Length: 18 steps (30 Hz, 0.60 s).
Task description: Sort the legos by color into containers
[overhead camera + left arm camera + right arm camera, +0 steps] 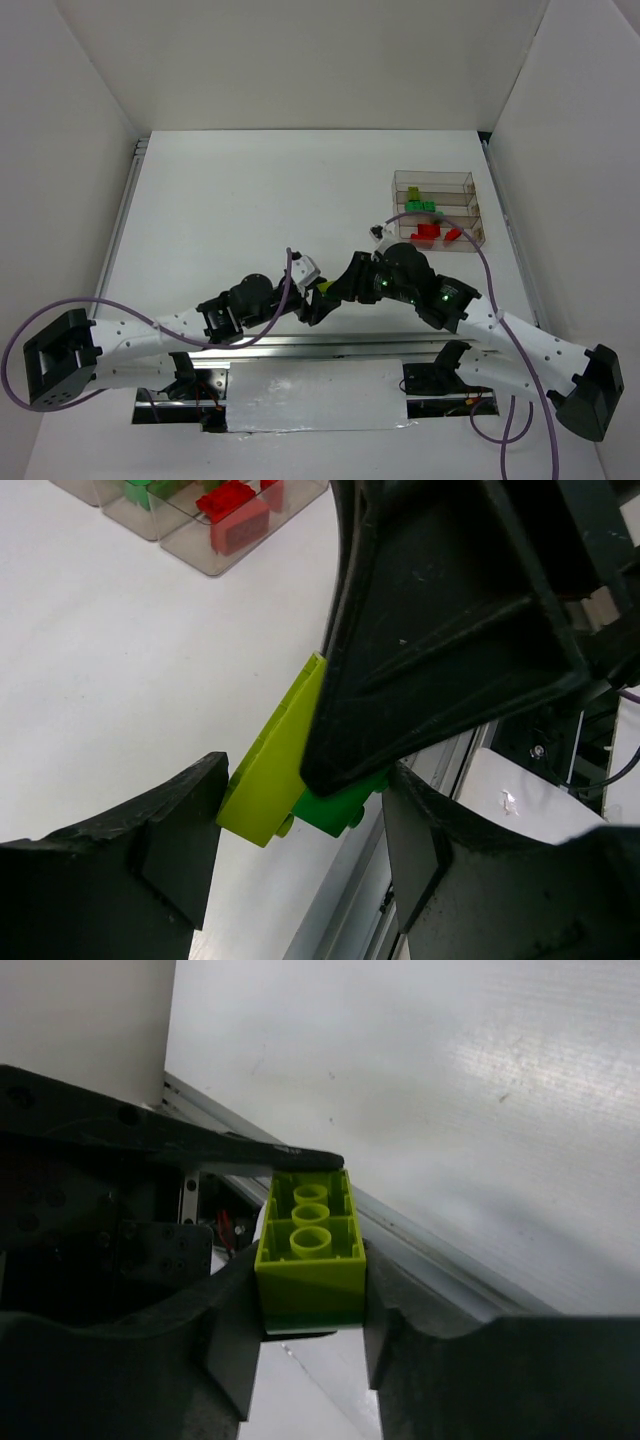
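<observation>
Two legos stuck together, a yellow-green one (pixel 268 770) and a dark green one (pixel 335 810), hang above the table's front edge. My left gripper (pixel 305 795) is shut on the pair, one finger on the yellow-green edge and the other on the green. My right gripper (pixel 310 1280) is shut on the yellow-green lego (pixel 310 1260), its fingers pressed against both long sides. From above, both grippers (pixel 305 290) (pixel 328 298) meet at that lego (pixel 322 287). The clear containers (pixel 470 190) stand at the right rear and hold yellow-green (pixel 413 192), green (pixel 421 207) and red legos (pixel 428 231).
A metal rail (pixel 300 345) runs along the table's near edge just below the grippers. White walls close in the table on the left, back and right. The right arm's purple cable (pixel 480 255) arcs past the containers' front.
</observation>
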Tool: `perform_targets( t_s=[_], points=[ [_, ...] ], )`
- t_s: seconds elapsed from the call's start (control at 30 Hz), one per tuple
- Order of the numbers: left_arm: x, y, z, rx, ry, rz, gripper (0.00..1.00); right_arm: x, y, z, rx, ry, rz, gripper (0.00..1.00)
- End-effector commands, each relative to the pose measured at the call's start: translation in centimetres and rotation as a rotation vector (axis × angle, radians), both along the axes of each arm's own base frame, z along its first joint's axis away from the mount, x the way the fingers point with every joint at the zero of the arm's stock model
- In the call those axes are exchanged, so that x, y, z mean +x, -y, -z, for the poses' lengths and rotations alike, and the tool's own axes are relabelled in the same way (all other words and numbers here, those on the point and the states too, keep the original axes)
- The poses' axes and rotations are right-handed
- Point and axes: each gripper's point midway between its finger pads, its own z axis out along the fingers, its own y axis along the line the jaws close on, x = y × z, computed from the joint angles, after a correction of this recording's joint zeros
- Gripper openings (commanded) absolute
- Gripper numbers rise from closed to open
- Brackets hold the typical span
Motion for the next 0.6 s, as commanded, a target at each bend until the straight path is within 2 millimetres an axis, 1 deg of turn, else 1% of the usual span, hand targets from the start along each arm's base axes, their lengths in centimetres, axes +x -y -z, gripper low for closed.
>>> perform_targets(
  t_s=[0.0, 0.03, 0.07, 0.1, 0.13, 0.17, 0.2, 0.23, 0.27, 0.3, 0.33, 0.37, 0.4, 0.43, 0.47, 0.5, 0.53, 0.57],
  points=[
    [-0.5, 1.6, -3.2, -0.072, 0.059, 0.051, 0.05, 1.9, 0.0, -1.1, 0.010, 0.132, 0.045, 0.43],
    [-0.7, 1.6, -3.1, -0.071, 0.056, 0.056, 0.06, 1.9, 0.0, -1.2, 0.014, 0.146, 0.037, 0.39],
    [-0.8, 1.6, -3.0, -0.075, 0.053, 0.057, 0.09, 2.0, -0.2, -1.8, 0.031, 0.185, 0.022, 0.20],
    [-0.8, 1.5, -3.0, -0.078, 0.050, 0.055, 0.11, 1.8, -0.3, -1.6, 0.033, 0.188, 0.008, 0.00],
    [-0.8, 1.5, -3.1, -0.082, 0.045, 0.054, 0.24, 1.8, -0.3, -2.0, 0.041, 0.218, -0.002, 0.00],
    [-0.9, 1.5, -2.9, -0.078, 0.037, 0.055, 0.38, 1.5, -0.4, -1.7, 0.045, 0.228, -0.027, 0.00],
    [-0.6, 1.4, -2.9, -0.078, 0.034, 0.037, 0.65, 1.3, -0.3, -1.8, 0.048, 0.246, -0.039, 0.00],
    [-0.6, 1.3, -3.1, -0.082, 0.027, 0.030, 0.90, 1.3, -0.2, -2.3, 0.048, 0.294, -0.055, 0.00],
    [-0.6, 1.2, -3.2, -0.068, 0.017, 0.025, 1.00, 1.3, 0.1, -2.3, 0.039, 0.321, -0.067, 0.00],
    [-0.6, 1.1, -3.3, -0.057, 0.004, 0.022, 1.00, 0.9, 0.0, -2.5, 0.043, 0.350, -0.103, 0.00],
    [-0.8, 0.9, -3.9, -0.052, -0.003, 0.026, 1.00, 0.7, 0.3, -3.1, 0.049, 0.394, -0.122, 0.00],
    [-0.9, 1.0, -5.7, -0.060, 0.001, 0.032, 0.99, 0.4, 0.3, -3.2, 0.024, 0.460, -0.173, 0.00],
    [-1.4, 0.3, -4.5, 0.011, -0.042, 0.038, 1.00, -0.3, 0.3, -3.6, 0.029, 0.490, -0.226, 0.00],
    [-1.9, -0.2, -5.6, 0.013, -0.054, 0.049, 1.00, -1.0, 0.4, -4.3, 0.041, 0.533, -0.263, 0.00],
    [-2.3, -0.3, -7.9, -0.002, -0.054, 0.067, 1.00, -1.6, 0.5, -4.6, 0.038, 0.592, -0.316, 0.00],
    [-3.1, -1.2, -6.9, 0.071, -0.102, 0.078, 0.99, -2.4, 0.5, -5.1, 0.057, 0.631, -0.356, 0.00],
    [-3.8, -1.9, -7.9, 0.067, -0.116, 0.089, 0.99, -4.3, 0.5, -6.4, 0.117, 0.687, -0.439, 0.00],
    [-4.7, -2.0, -9.3, 0.051, -0.127, 0.129, 1.00, -5.3, 0.6, -6.4, 0.125, 0.741, -0.500, 0.00]
  ],
)
